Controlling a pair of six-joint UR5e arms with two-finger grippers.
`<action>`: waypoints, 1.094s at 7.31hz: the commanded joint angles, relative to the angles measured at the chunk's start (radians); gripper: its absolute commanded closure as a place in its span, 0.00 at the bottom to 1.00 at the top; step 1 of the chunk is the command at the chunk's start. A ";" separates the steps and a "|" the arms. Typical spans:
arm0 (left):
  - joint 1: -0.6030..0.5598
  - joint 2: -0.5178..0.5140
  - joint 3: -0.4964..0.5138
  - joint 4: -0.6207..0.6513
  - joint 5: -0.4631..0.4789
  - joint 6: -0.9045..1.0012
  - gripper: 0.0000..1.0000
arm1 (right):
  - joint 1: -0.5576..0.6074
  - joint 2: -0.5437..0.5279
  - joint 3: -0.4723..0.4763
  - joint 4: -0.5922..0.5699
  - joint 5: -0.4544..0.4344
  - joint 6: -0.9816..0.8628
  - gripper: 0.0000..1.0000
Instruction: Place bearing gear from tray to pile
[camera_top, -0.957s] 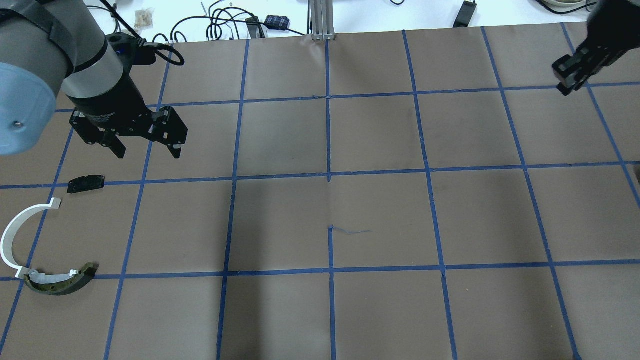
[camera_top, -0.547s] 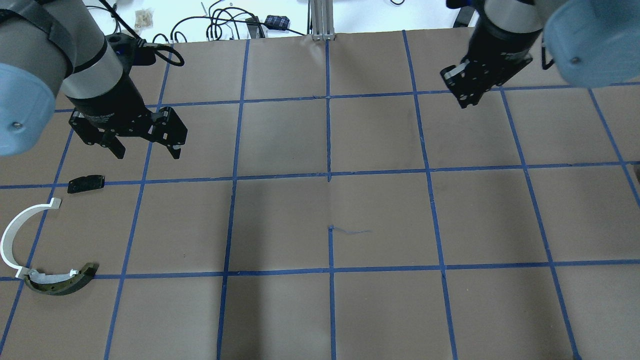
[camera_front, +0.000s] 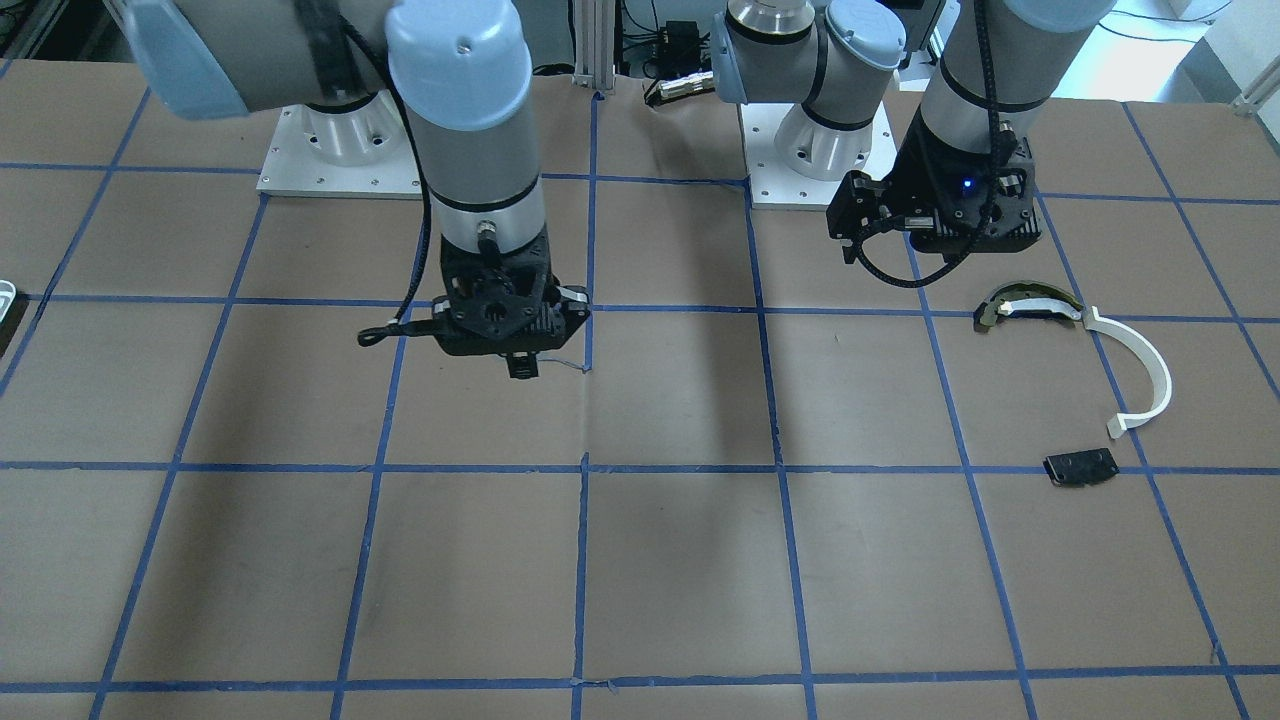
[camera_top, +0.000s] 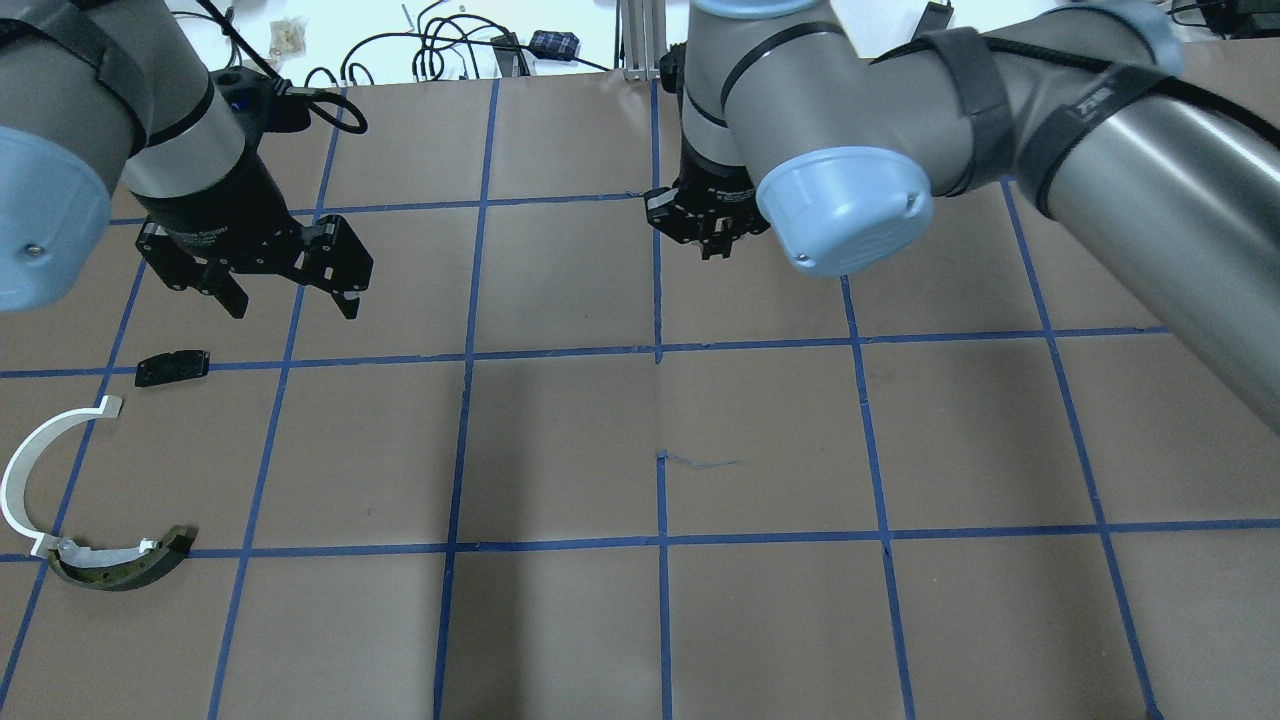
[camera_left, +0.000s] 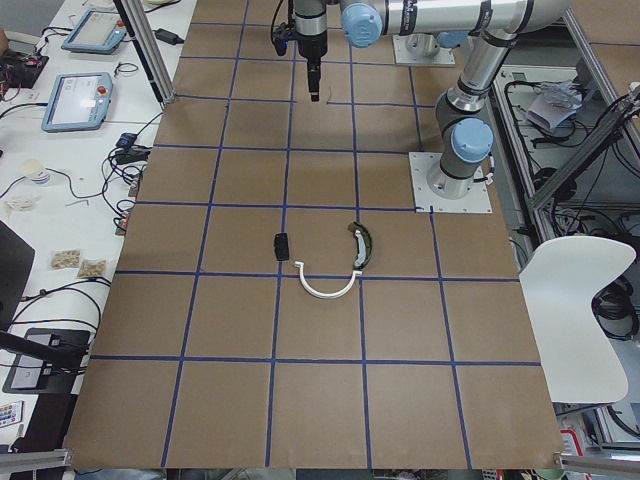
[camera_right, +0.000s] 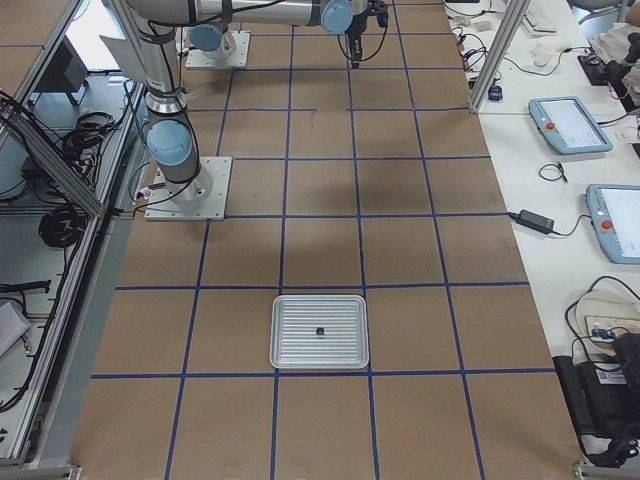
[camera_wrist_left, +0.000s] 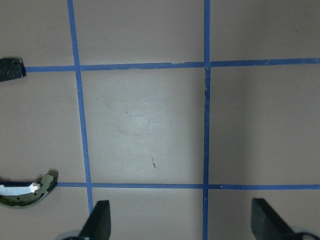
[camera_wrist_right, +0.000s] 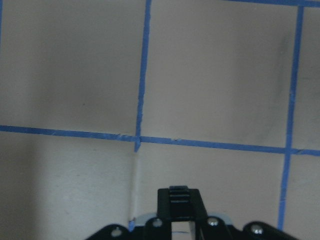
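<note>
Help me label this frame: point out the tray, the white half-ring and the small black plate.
tray (camera_right: 320, 298), exterior right view, its far rim.
white half-ring (camera_top: 10, 482), overhead exterior view, middle of the arc.
small black plate (camera_top: 172, 367), overhead exterior view, its centre.

The tray (camera_right: 345, 352) lies on the table (camera_top: 760, 420) at the robot's right end, with the gear (camera_right: 320, 331) in its middle. At the left end lie the plate (camera_top: 172, 367), then the arc (camera_front: 1163, 380) nearer the robot, its near end touching the curved piece (camera_top: 120, 570).
</note>
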 joint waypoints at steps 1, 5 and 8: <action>0.000 0.005 0.000 -0.003 0.001 0.000 0.00 | 0.041 0.079 0.018 -0.065 0.079 0.051 0.91; 0.000 0.007 -0.002 -0.004 0.001 0.000 0.00 | 0.040 0.088 0.185 -0.323 0.136 0.051 0.83; 0.000 0.002 0.000 -0.001 0.012 0.003 0.00 | 0.040 0.084 0.179 -0.325 0.136 0.061 0.60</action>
